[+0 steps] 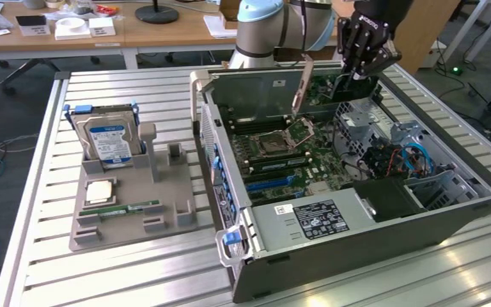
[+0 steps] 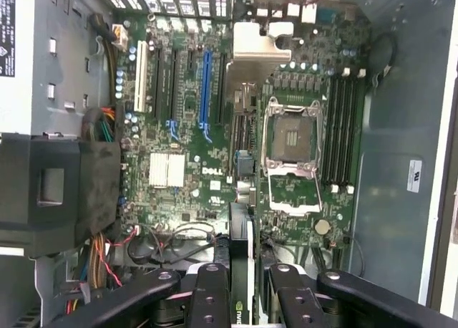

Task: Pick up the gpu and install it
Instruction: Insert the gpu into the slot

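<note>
black, thin gpu (image 2: 240, 235) seen edge-on, clamped btwn the gripper (image 2: 247, 293) fingers, jaws closed on its two flat faces. it hangs above the board just beside the cpu socket (image 2: 290, 138), not seated in any slot. green mobo (image 2: 193, 199) is dense w/ small parts. finned silver heatsink (image 2: 166, 169) and long blue slot (image 2: 206, 92) lie past the card from the socket; black ram slots (image 2: 340, 127) flank the socket's other side. risks (my read): smooth card could tilt or slip in so narrow a pinch, so its lower edge misses the slot and scrapes components. card end may snag the grey sheet-metal case wall (image 2: 401, 92). loose red/black wires (image 2: 107, 263), well away from the socket, could catch if the approach drifts.
</note>
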### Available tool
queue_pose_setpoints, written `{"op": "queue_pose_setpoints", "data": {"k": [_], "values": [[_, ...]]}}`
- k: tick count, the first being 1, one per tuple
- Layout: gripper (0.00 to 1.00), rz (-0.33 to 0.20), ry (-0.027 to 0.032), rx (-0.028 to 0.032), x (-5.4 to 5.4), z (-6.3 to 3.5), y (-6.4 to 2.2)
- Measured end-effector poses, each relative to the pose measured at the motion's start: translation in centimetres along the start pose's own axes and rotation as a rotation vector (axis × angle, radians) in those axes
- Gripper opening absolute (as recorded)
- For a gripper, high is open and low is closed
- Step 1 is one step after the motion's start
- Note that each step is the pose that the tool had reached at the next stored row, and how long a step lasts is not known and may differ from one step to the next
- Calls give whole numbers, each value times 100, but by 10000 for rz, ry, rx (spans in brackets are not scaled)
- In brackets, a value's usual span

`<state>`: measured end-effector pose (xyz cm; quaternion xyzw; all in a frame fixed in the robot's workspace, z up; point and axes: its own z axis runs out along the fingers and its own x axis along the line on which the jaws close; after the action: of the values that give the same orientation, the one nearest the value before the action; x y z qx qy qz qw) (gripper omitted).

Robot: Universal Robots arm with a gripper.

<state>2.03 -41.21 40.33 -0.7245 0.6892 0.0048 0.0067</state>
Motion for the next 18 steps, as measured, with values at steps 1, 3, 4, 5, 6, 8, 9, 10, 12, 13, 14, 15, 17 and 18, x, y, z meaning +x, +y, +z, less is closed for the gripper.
{"op": "queue_pose_setpoints", "data": {"k": [1, 3, 4, 5, 6, 8, 9, 10, 12, 13, 14, 15, 17, 18], "values": [[26, 0, 4, 40, 0, 9, 6], [26, 14, 11, 48, 0, 24, 8], [26, 52, 13, 49, 0, 29, 8], [26, 101, 13, 49, 0, 33, 8], [26, 165, 14, 50, 0, 36, 9], [26, 334, 15, 53, 0, 41, 10], [26, 382, 17, 53, 1, 42, 10], [26, 397, 18, 54, 1, 42, 11], [26, 411, 15, 54, 0, 43, 11], [26, 415, 15, 55, 0, 43, 14], [26, 429, 15, 55, 0, 44, 16], [26, 464, 14, 56, 0, 45, 22], [26, 504, 16, 56, -1, 45, 39], [26, 515, 15, 57, -1, 46, 52]]}}
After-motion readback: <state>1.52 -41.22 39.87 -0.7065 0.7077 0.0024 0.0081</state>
